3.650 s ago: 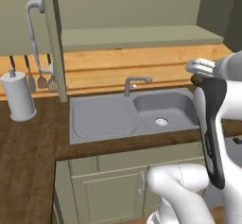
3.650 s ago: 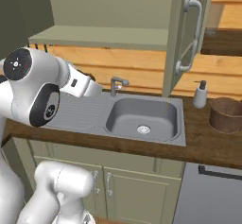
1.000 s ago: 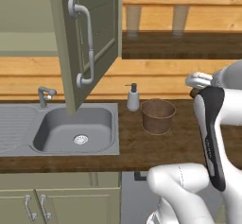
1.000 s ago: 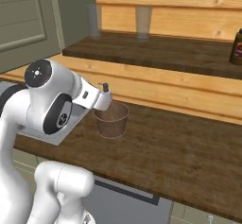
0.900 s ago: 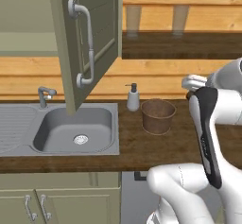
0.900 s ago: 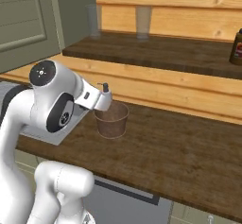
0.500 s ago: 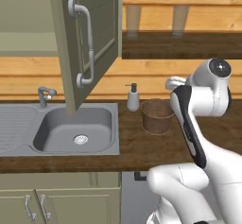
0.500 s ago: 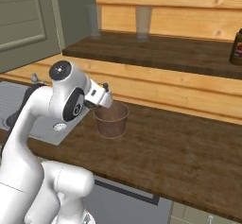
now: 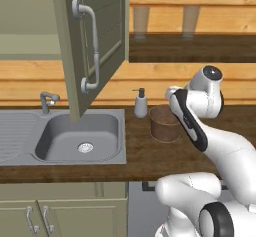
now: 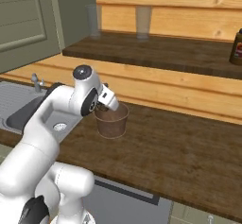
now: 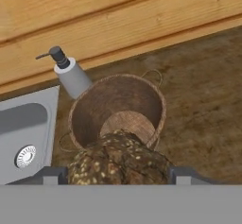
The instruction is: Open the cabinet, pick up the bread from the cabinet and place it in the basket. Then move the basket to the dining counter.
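- The soap dispenser [image 11: 71,76] was seen at the left, just beside the basket's rim
- The basket [image 11: 118,109], round, brown and woven, stood open-mouthed on the dark worktop [image 11: 203,95], directly ahead of and below the hand
- The bread [image 11: 118,164], a dark seeded loaf, was held clamped between the widely spread jaws of the gripper [image 11: 118,175], its long axis lying across them, poised over the basket's mouth; release over the mouth was judged to follow

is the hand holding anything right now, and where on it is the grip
Yes: the hand holds the seeded bread loaf by its two sides, above the basket.
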Robot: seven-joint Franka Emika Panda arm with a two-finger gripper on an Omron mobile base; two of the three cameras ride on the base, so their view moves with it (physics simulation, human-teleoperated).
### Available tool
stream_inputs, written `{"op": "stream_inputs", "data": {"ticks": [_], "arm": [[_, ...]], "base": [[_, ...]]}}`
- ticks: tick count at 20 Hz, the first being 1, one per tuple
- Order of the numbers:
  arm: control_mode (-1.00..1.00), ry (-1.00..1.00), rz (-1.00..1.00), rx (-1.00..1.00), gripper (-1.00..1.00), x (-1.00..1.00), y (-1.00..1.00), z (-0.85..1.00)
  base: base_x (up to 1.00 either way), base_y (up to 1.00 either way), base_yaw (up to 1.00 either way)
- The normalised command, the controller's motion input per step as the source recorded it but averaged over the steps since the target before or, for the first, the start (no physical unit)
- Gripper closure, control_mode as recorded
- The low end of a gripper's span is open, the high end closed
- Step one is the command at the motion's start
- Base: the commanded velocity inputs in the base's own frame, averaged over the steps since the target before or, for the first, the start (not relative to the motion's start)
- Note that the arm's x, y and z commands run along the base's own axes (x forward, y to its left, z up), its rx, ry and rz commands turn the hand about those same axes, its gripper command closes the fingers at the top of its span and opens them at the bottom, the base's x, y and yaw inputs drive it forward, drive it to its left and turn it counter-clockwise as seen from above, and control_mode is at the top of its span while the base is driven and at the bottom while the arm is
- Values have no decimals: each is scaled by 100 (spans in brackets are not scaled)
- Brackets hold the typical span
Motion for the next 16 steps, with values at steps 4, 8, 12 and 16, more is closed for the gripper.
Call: {"op": "stream_inputs", "data": {"ticks": [4, 8, 12, 16], "arm": [[-100, 0, 0, 1, 100, 0, -7, -52], [-100, 0, 0, 0, 100, 6, -3, -17], [-100, 0, 0, 0, 100, 12, 0, -3], [-100, 0, 0, 0, 100, 27, 0, 0]], "base": [[0, 0, 0], [0, 0, 0], [0, 0, 0], [0, 0, 0]]}}
